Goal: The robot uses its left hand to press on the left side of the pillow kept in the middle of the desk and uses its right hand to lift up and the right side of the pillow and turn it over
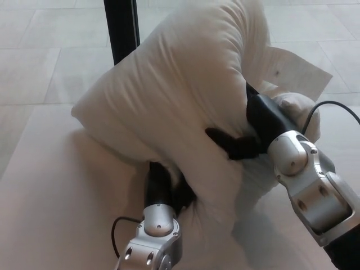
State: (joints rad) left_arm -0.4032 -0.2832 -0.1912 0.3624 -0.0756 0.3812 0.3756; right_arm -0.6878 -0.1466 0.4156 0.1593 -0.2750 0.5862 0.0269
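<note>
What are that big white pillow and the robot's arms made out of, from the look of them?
The pillow looks like matte white woven fabric over soft filling: it creases and bulges where the right robot hand grips it. The right forearm seems a silvery metal or metallic-painted casing, smooth with a dull sheen and round recessed fastener holes. The left robot hand appears black matte plastic or rubber, mostly hidden under the pillow.

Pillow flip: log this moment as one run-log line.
stage: mid-flip | pillow: right side raised, folded leftward | left hand: under the fold, pinning pillow | right hand: gripping raised edge | desk
</note>
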